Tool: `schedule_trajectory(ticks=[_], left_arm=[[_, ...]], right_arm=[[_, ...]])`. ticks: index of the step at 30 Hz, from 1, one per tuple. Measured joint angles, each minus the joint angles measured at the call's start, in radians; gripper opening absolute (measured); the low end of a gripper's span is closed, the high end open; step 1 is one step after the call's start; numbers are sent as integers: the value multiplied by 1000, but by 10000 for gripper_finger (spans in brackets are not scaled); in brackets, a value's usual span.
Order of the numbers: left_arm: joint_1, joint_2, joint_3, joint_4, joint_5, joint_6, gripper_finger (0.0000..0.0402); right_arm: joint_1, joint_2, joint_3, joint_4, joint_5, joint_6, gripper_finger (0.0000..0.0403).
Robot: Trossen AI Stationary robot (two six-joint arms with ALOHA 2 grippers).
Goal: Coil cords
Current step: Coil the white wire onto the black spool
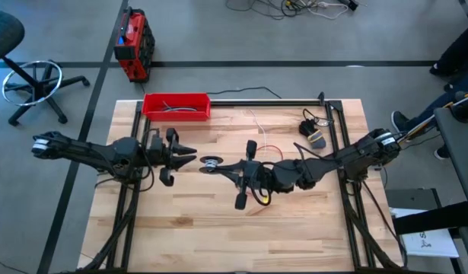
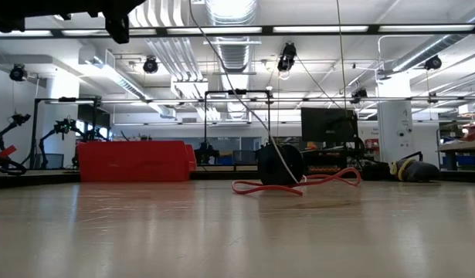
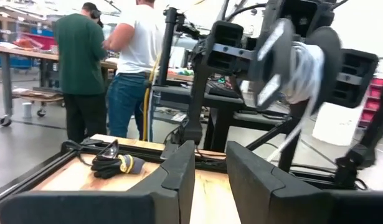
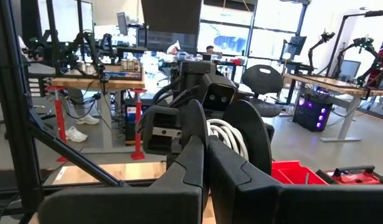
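The white cord is partly wound into a coil between two round black discs, held in the air over the table's middle. My right gripper is shut at this coil. A loose length of white cord slants down to the table. The red cord lies in slack loops on the table beside an upright black disc. My left gripper faces the coil from the table's left, open and touching nothing, its fingers a short way from it. My right gripper comes level from the table's right, and its shut fingers meet at the coil's near side. The fingers themselves hide the exact place of contact. The coil is lifted clear of the table, with a white tail hanging slack below it.
A red tray with dark cables stands at the far left of the table. A black and yellow glove lies at the far right. Black frame rails run along the table's sides. People stand at benches beyond the table.
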Motion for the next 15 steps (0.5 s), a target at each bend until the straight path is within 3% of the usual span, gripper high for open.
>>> schedule_trajectory(ticks=[9, 15], left_arm=[[0, 30, 5, 5, -40, -11, 121], [0, 27, 10, 73, 63, 10, 168]], right_arm=[[1, 0, 0, 0, -38, -8, 0], [1, 0, 0, 0, -42, -8, 0]])
